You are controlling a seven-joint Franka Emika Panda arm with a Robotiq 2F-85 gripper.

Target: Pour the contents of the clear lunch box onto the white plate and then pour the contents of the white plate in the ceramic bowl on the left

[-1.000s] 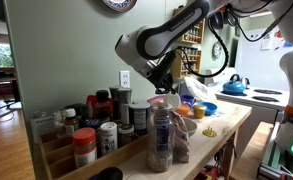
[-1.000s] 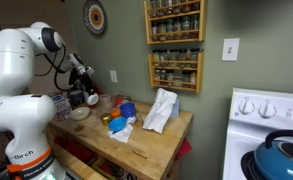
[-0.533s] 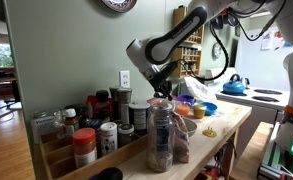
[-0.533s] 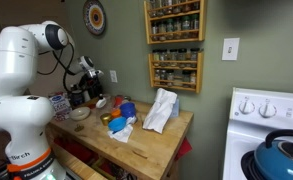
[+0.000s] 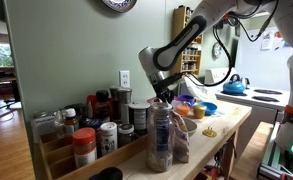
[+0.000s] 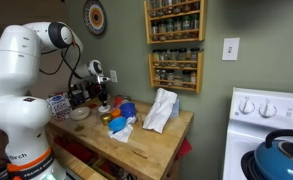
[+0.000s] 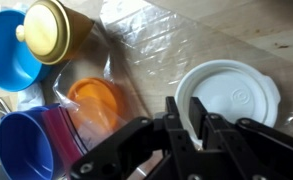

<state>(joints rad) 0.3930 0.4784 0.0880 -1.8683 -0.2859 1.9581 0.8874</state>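
Note:
In the wrist view the white plate [image 7: 236, 100] lies flat on the wooden table at the right. My gripper [image 7: 185, 116] stands over its left rim, one finger on each side and only a narrow gap between them, now opening. The plate's top looks bare. Clear crinkled plastic [image 7: 151, 35] lies beyond the plate; I cannot tell whether it is the clear lunch box. In an exterior view the ceramic bowl [image 6: 80, 113] sits at the table's left end, to the left of the gripper [image 6: 103, 100].
Left of the plate are a blue bowl [image 7: 11, 50] with a yellow cup [image 7: 51, 28], an orange lid [image 7: 96, 100] and a blue cup [image 7: 21, 145]. A rack of jars [image 5: 96, 130] fills the near end. Crumpled white wrapping [image 6: 161, 110] stands at the table's far end.
The arm has swung from over the ceramic bowl toward the middle of the table and come down, bringing the white plate with it.

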